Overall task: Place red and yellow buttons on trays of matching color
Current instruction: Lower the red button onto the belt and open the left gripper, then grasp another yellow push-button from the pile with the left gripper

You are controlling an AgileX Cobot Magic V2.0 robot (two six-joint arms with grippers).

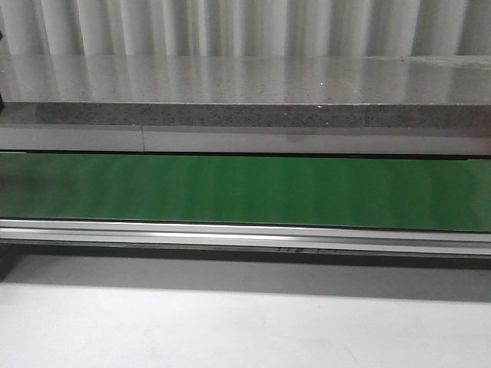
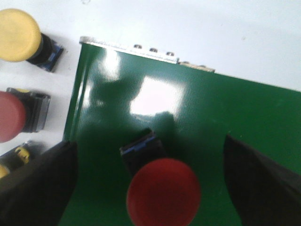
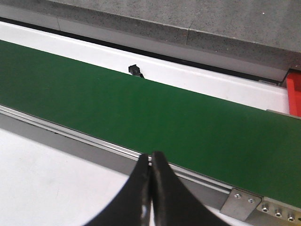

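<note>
In the left wrist view a red button [image 2: 163, 191] with a black base lies on the green conveyor belt [image 2: 211, 113], near the belt's end. My left gripper [image 2: 149, 141] is open, with one finger [image 2: 37, 188] on each side of the button and neither touching it. On the white table beside the belt lie a yellow button [image 2: 18, 34], a second red button [image 2: 9, 116] and part of another yellow one [image 2: 3, 169]. My right gripper [image 3: 151, 155] is shut on nothing above the white table in front of the belt rail. A corner of the red tray [image 3: 294, 94] shows behind the belt's far edge.
The green belt [image 1: 245, 192] runs across the front view with a metal rail [image 1: 245, 234] along its near side and a grey stone ledge [image 1: 245, 84] behind. No gripper or button shows in the front view. A small black part [image 3: 135, 70] sits at the belt's far edge.
</note>
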